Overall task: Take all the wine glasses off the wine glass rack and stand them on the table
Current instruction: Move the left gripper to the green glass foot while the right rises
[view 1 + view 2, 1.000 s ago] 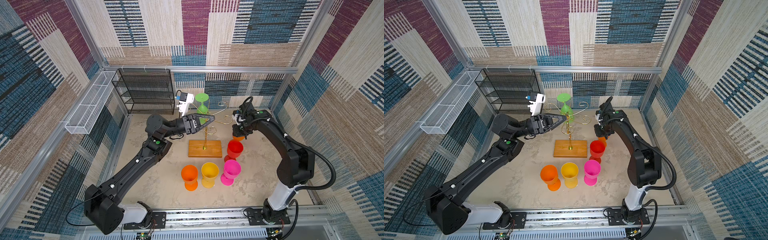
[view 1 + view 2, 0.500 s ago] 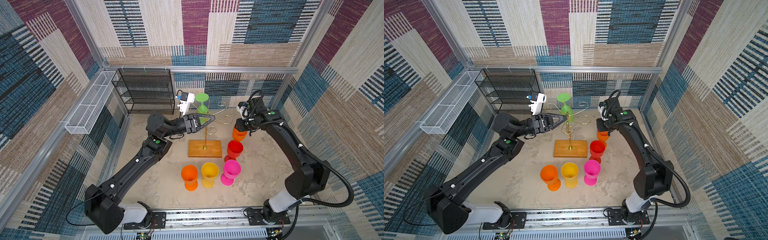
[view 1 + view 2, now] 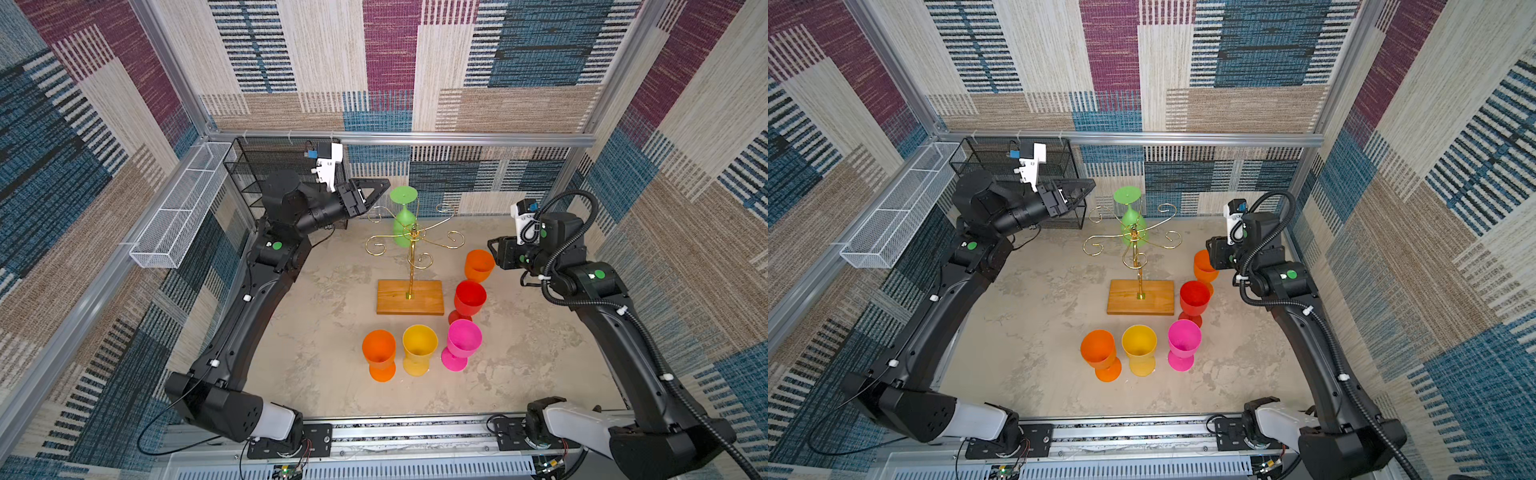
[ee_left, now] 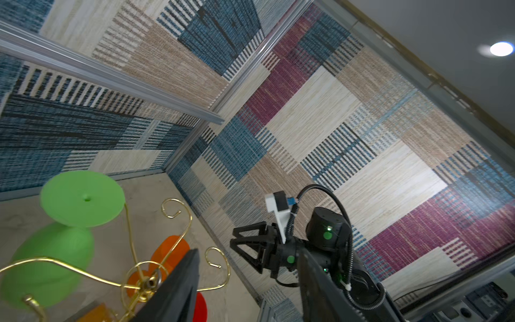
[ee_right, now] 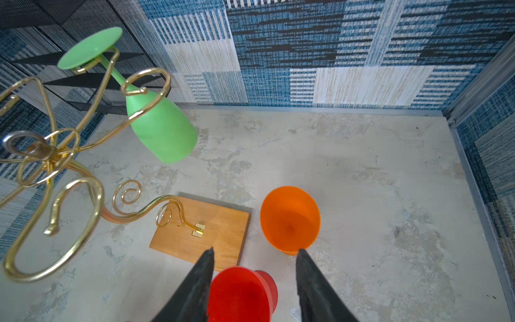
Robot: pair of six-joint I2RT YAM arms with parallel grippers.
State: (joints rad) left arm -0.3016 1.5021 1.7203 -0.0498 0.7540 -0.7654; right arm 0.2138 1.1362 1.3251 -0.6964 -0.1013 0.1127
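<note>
So our green glass (image 3: 404,226) hangs upside down, stem vertical, on the far arm of the gold rack (image 3: 411,266), just right of our left gripper (image 3: 376,191), jaws spread and empty, which sits closer than our right gripper (image 5: 255,250), also spread and empty.

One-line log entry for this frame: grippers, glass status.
left gripper: open, near green wine glass | right gripper: open, by rear orange glass | green wine glass: hanging inverted on wine glass rack | removal: pending
</note>
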